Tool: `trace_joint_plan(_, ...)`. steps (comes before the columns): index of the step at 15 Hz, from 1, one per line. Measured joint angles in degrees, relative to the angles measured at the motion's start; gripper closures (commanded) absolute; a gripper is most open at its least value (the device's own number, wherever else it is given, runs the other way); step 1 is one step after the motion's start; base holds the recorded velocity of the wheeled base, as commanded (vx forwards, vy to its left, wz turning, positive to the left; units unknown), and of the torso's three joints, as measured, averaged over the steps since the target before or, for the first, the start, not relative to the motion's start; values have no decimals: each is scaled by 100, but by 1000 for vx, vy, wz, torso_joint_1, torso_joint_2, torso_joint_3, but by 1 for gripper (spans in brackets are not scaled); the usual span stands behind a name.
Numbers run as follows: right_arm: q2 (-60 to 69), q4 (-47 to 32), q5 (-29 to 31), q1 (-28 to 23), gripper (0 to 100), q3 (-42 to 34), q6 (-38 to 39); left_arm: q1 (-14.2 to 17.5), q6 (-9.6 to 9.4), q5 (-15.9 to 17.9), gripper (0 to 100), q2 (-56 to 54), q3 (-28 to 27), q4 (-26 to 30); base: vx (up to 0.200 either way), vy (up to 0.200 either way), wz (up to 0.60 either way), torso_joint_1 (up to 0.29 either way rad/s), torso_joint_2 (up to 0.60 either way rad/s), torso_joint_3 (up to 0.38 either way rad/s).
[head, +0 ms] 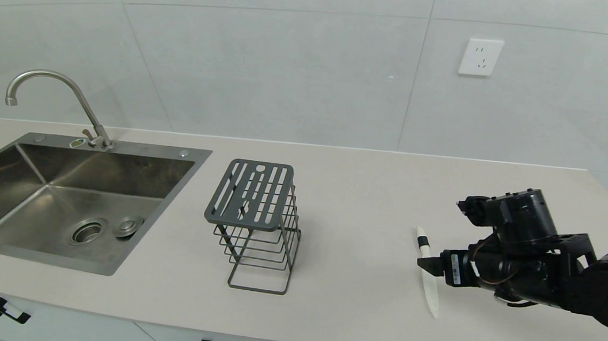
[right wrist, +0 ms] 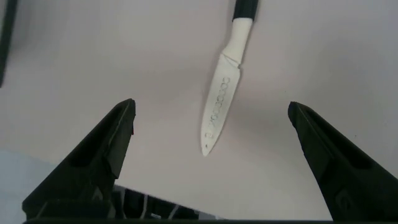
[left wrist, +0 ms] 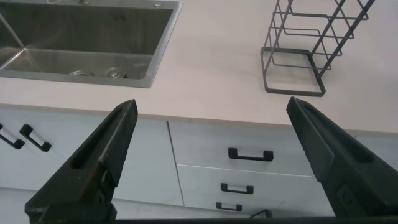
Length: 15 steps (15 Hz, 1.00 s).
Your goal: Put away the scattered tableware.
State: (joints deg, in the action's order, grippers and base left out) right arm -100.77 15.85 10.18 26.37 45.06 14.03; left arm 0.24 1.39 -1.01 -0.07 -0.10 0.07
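Note:
A white knife (head: 428, 275) with a black-banded handle lies flat on the beige counter at the right, its tip toward the front edge. In the right wrist view the knife (right wrist: 221, 99) lies between the two spread fingers. My right gripper (head: 445, 235) hangs open just above the knife, with one fingertip over the blade and nothing held. A dark grey wire rack (head: 257, 223) with a slotted top stands mid-counter. My left gripper (left wrist: 211, 104) is open and empty, held in front of the counter's edge, facing the rack (left wrist: 305, 43).
A steel sink (head: 27, 226) with a curved tap (head: 52, 102) takes up the counter's left end. Drawers with black handles (left wrist: 250, 154) run below the front edge. A wall socket (head: 480, 57) sits on the tiles. Bare counter (head: 364, 228) separates rack and knife.

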Motion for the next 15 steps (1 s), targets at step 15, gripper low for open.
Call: trace_joint_plan(15,-1597,1682,372,-195,0,37,-295,-2,-9,-2,0,0,0,0,0,0,0,0,0,0)
